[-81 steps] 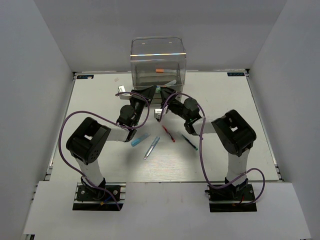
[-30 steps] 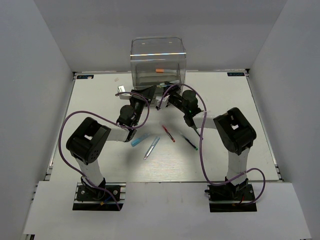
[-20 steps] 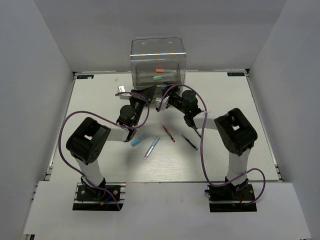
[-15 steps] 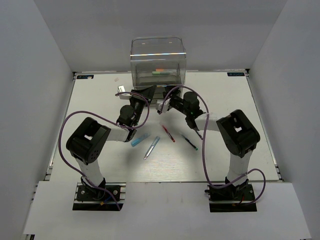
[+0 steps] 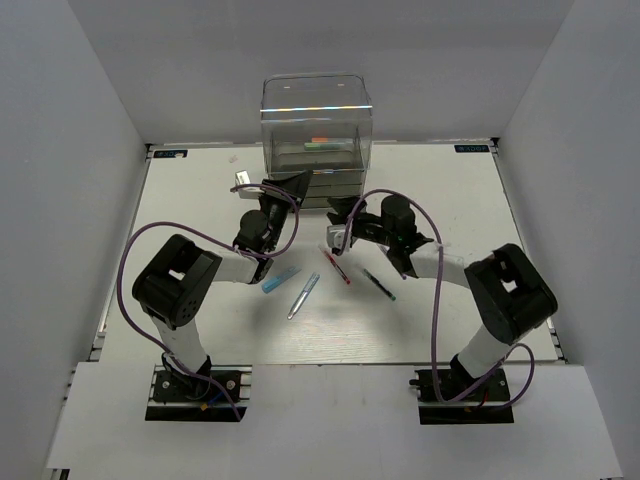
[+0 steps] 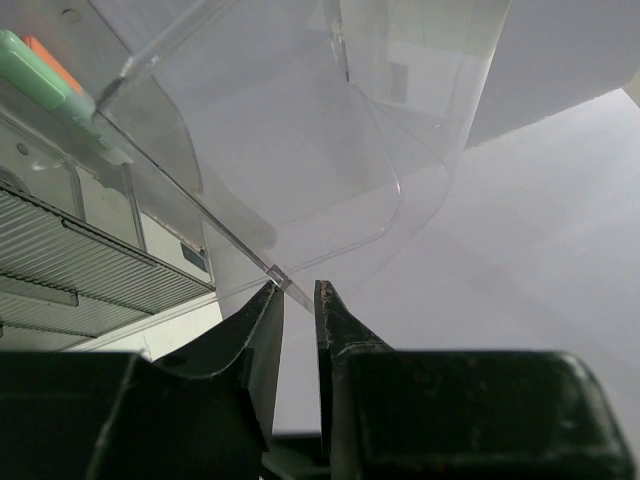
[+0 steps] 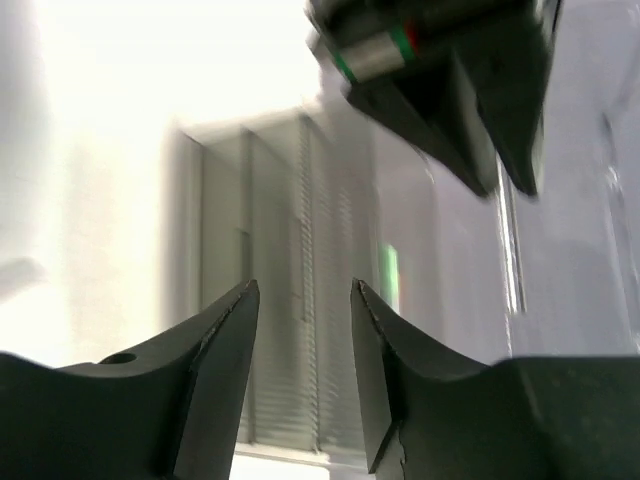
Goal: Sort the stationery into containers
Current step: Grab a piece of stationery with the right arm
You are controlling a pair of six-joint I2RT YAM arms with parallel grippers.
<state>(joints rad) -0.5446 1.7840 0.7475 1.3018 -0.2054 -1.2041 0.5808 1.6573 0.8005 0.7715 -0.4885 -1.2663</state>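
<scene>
The clear container (image 5: 315, 125) stands at the table's far edge, with a mint-green marker (image 5: 324, 144) and an orange marker (image 5: 318, 139) lying in its top part. My left gripper (image 5: 299, 180) is at its front, shut on the thin edge of its clear lid (image 6: 290, 150); the left wrist view shows the green marker (image 6: 40, 72) beside it. My right gripper (image 5: 336, 236) hovers open and empty in front of the container, high above the table. On the table lie a blue marker (image 5: 281, 279), a silvery-blue pen (image 5: 303, 295) and a dark pen (image 5: 379, 284).
The right wrist view is blurred; it shows the container's ribbed drawers (image 7: 300, 300) ahead and the left gripper (image 7: 450, 90) above. White walls enclose the table on three sides. Purple cables loop over both arms.
The mint-green marker now lies in the container beside the orange one. My right gripper has opened and pulled back toward me. The left arm has not moved.
</scene>
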